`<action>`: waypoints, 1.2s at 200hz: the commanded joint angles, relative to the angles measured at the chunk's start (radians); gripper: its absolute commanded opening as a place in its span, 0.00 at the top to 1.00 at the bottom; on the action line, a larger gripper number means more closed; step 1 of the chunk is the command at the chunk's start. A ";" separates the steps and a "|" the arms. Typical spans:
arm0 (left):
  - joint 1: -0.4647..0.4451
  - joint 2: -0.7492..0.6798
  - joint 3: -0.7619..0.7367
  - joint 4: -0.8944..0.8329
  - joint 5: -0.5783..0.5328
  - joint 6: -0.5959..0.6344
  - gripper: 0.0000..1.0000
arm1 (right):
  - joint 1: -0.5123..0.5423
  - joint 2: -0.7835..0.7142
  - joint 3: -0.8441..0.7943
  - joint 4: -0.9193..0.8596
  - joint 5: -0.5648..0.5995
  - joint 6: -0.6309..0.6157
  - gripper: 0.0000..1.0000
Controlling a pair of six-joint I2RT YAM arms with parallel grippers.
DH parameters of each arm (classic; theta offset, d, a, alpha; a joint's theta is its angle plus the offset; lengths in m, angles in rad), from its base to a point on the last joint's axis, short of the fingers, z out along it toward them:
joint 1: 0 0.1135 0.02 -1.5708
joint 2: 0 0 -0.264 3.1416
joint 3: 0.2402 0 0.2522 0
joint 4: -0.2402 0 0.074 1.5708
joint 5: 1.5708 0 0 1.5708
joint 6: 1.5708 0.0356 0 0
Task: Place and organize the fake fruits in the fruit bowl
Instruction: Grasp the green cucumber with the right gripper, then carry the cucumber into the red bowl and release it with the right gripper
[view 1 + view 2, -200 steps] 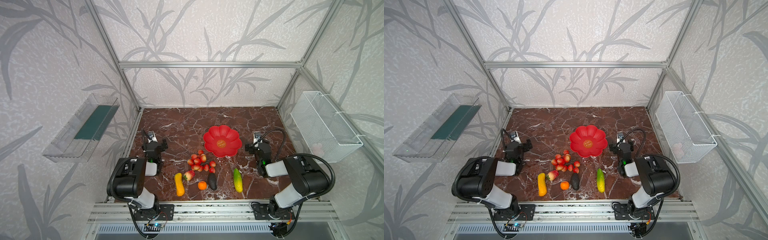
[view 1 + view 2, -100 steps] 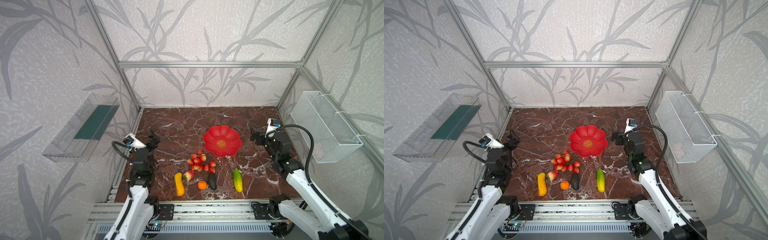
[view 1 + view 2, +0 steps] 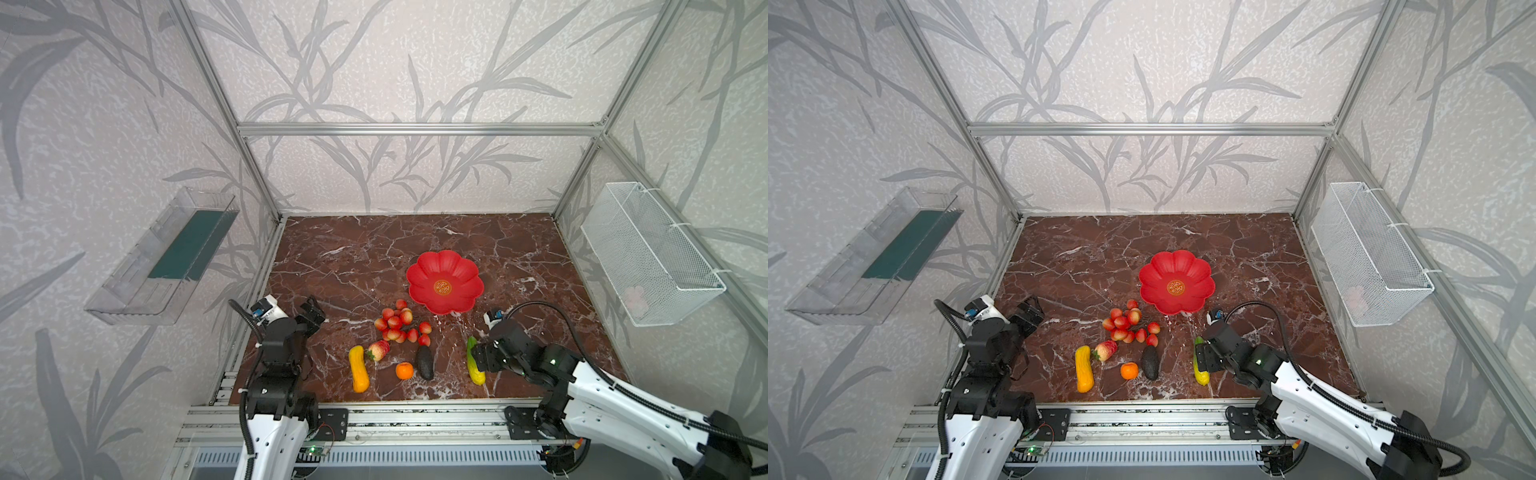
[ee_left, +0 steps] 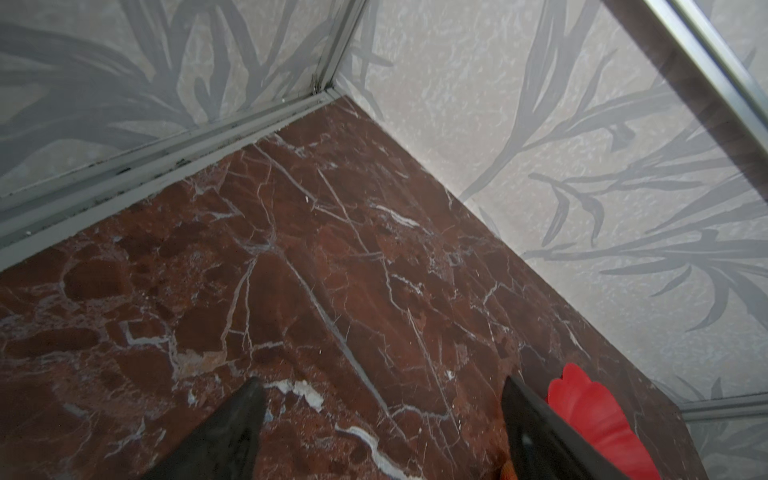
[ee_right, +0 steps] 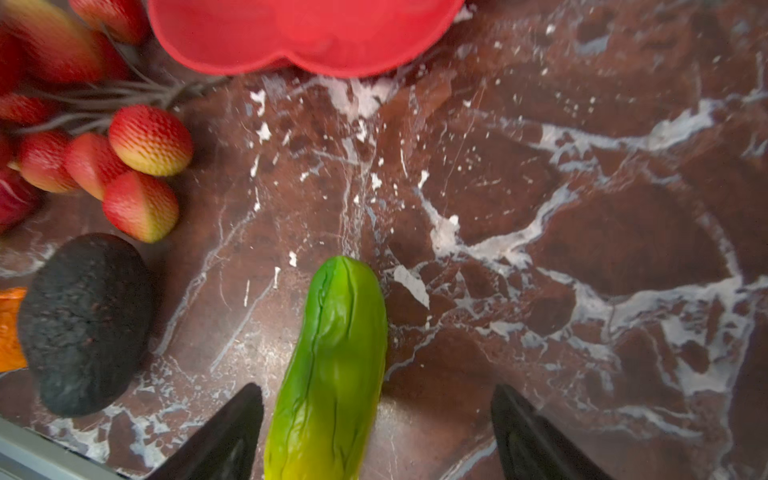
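6 fake fruits lie on the marble bench (image 3: 374, 257), all outside the 1 red flower-shaped fruit bowl (image 3: 419, 276), which sits right of the bench's middle.

Along the front edge, from left to right, are 1 yellow oblong fruit (image 3: 358, 369), 1 large strawberry (image 3: 379, 349) just beside it, 1 small orange (image 3: 404, 370), 1 dark avocado (image 3: 424, 362) and 1 green-yellow oblong fruit (image 5: 332, 365). 1 cluster of red-pink berries (image 3: 399, 326) lies between that row and the bowl's front rim.

Of the 2 grippers, the right gripper (image 5: 376, 395) is low over the green-yellow fruit, its 2 fingers spread on either side, not clamped. The left gripper (image 4: 380, 386), near the bench's left edge, is spread over bare marble, grasping nothing.
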 commanded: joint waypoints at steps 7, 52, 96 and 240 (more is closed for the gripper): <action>0.001 0.101 0.090 -0.125 0.123 0.046 0.14 | 0.040 0.113 -0.003 0.083 0.056 0.088 0.19; 0.001 0.122 0.119 -0.197 0.165 0.051 0.16 | 0.057 0.240 0.000 0.203 0.035 0.089 0.36; -0.001 0.111 0.113 -0.237 0.230 0.006 0.19 | 0.058 0.200 0.089 0.158 0.060 0.023 0.63; -0.196 0.107 0.061 -0.295 0.218 -0.087 0.28 | -0.249 0.951 0.813 0.285 -0.085 -0.373 0.69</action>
